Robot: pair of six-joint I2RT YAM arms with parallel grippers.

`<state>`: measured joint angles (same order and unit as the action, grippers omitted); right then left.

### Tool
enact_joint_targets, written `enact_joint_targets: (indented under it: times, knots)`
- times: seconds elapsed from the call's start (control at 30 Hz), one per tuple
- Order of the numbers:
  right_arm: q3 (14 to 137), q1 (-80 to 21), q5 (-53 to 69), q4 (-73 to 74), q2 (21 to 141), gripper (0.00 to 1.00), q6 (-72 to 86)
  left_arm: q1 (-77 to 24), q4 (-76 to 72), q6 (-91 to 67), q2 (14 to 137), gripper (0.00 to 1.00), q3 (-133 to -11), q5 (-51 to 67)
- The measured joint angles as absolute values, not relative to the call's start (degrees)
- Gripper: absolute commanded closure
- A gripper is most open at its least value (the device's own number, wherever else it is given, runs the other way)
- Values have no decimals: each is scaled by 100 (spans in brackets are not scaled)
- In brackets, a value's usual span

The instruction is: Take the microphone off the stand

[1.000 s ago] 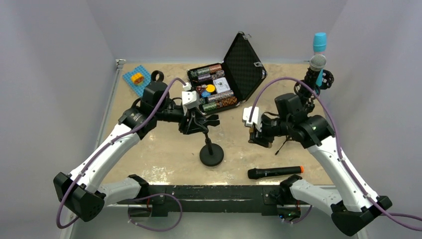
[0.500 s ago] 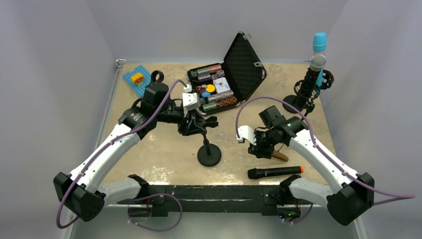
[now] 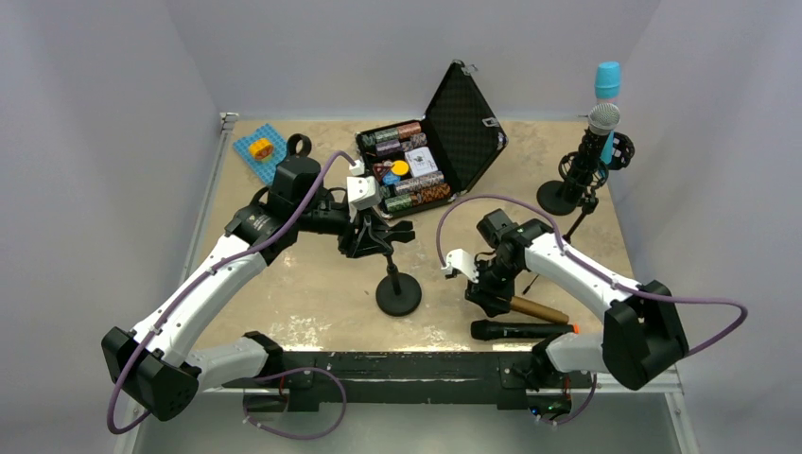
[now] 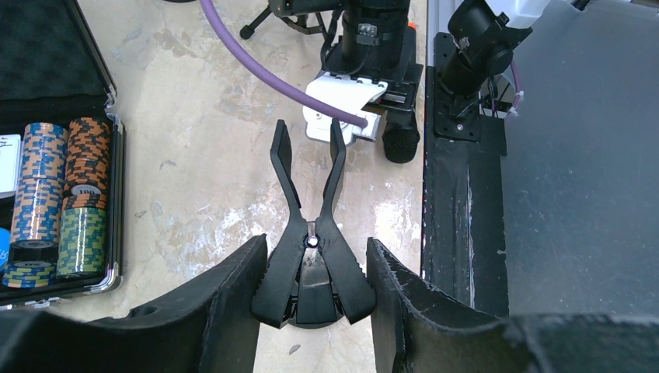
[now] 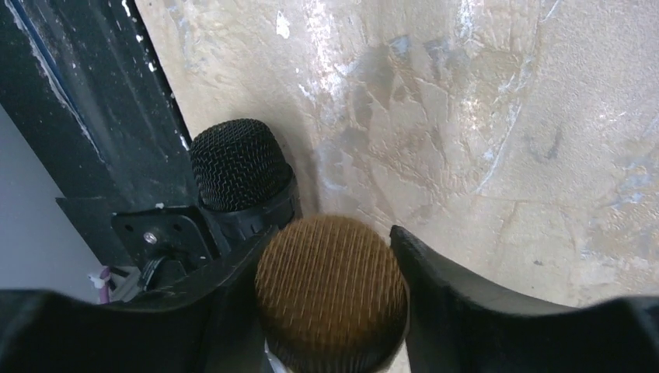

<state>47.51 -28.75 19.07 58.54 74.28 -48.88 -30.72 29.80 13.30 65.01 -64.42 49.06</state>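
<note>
Right gripper (image 3: 489,288) is opening around the gold mesh-headed microphone (image 5: 330,303); left gripper (image 4: 311,284) is pinching the black stand clip (image 4: 309,194). Risk: lowering here may be nudging the black handheld microphone (image 3: 520,329) off the table edge.

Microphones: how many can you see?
3: a gold mic in the right gripper, a black mic lying beside it, a silver mic on the far-right stand. The blue-capped thing behind may be a fourth.

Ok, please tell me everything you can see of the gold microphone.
The gold microphone has a round head of fine metal mesh and a smooth gold-brown body. It lies almost level by the table's near edge, head between the fingers of the right gripper. A black microphone lies close beside it. Whether it touches the table is unclear.
</note>
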Motion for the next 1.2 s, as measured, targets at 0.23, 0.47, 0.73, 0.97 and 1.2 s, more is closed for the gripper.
enact_joint_targets:
  times: [0.23, 0.47, 0.73, 0.97, 1.2]
  knots:
    - [4766, -2873, 1964, 5697, 7616, 22, -4491, -3072, 2967, 1310, 6501, 46, -6438, 4908]
    - [4982, -2873, 2049, 5811, 7524, 21, -4298, -3072, 2810, 1234, 6497, 39, -6386, 4912]
    - [6484, -2873, 2633, 6261, 6689, 3, -3981, -3072, 2432, 893, 6497, 25, -6386, 5111]
    - [8263, -2982, 3452, 6394, 6755, 1, -3341, -3072, 2414, 709, 6506, 19, -6615, 5111]
    - [9690, -3874, 3465, 6165, 7572, 1, -2497, -2987, 3210, 1037, 6300, 17, -7819, 4403]
